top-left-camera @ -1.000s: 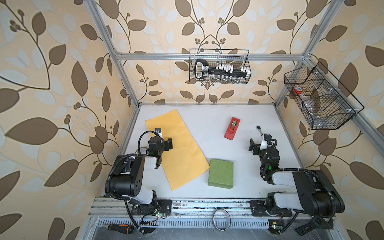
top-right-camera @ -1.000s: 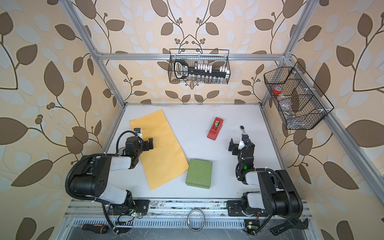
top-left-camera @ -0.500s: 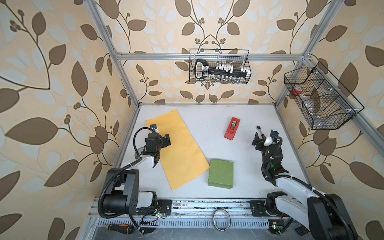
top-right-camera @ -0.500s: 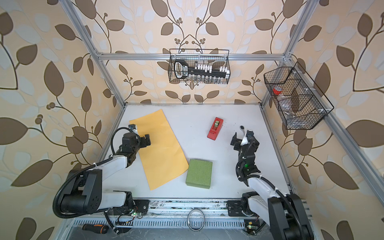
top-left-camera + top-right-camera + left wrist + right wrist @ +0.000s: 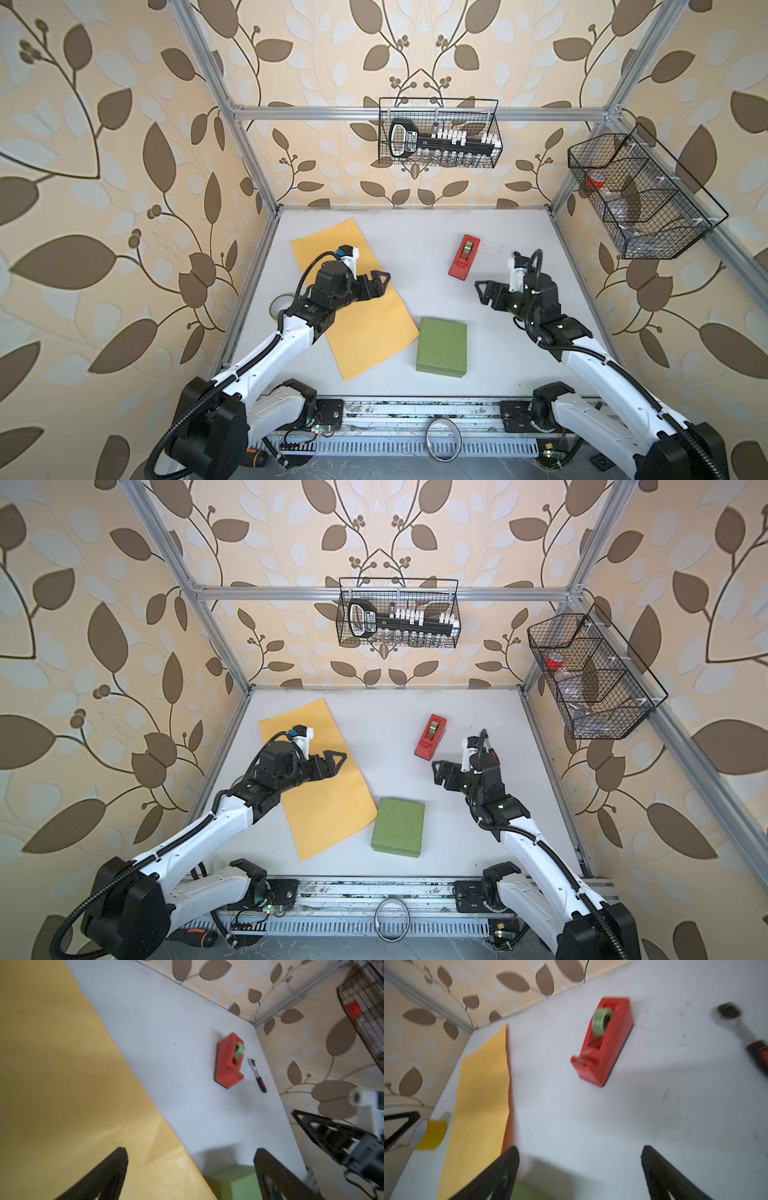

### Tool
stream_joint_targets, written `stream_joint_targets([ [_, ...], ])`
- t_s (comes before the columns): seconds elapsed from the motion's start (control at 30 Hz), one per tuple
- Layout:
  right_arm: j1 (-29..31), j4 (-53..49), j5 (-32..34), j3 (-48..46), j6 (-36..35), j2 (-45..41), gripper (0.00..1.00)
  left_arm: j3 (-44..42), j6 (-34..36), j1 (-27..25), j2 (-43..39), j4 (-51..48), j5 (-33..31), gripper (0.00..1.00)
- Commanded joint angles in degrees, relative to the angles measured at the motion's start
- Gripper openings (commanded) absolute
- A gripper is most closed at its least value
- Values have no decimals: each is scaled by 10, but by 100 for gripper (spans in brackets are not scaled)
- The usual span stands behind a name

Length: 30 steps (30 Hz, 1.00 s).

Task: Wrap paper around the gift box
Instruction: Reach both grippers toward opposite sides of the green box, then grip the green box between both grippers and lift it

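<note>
The green gift box [image 5: 441, 347] [image 5: 398, 827] lies flat near the table's front, in the middle. Just left of it the paper [image 5: 365, 324] [image 5: 328, 804] lies flat and slanted, pale yellow-orange side up, its near right corner close to the box. My left gripper [image 5: 380, 282] [image 5: 336, 762] hovers open over the paper's middle and points right. My right gripper [image 5: 482, 293] [image 5: 436, 771] hovers open over bare table behind and to the right of the box, pointing left. Between the open left fingers [image 5: 190, 1151] show the paper [image 5: 62, 1084] and a box corner [image 5: 234, 1182]. The open right gripper [image 5: 580, 1149] frames bare table and a box corner [image 5: 527, 1192].
A red tape dispenser [image 5: 464, 257] [image 5: 604, 1043] stands behind the box. A small ratchet wrench [image 5: 257, 1076] lies to its right, near the wall. A yellow tape roll [image 5: 431, 1134] sits at the table's left edge. Wire baskets [image 5: 438, 133] [image 5: 640, 195] hang on the back and right walls.
Both arms have unfolded from beside their bases and reached forward and inward, so the two grippers now face each other above the table. The box and the paper have not moved.
</note>
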Motion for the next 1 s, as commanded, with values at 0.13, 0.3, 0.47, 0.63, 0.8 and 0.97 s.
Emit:
stream_joint_targets([
  [0.13,85,-199,-80,33,-11,21,93,11,-62,-111,-3,-123,119,91],
  [0.3,103,-209,-138,12,9,14,92,-2,-91,-174,12,-113,149,84],
  [0.47,108,-192,-162,-13,28,4,90,-8,-103,-203,35,-96,139,82],
  [0.63,129,-121,-191,-55,64,3,87,6,-124,-250,119,-50,131,79],
  [0.8,129,-98,-192,-72,73,18,84,14,-146,-267,173,-5,129,77],
  [0.97,108,-84,-183,-73,83,14,79,58,-165,-270,240,46,139,74],
])
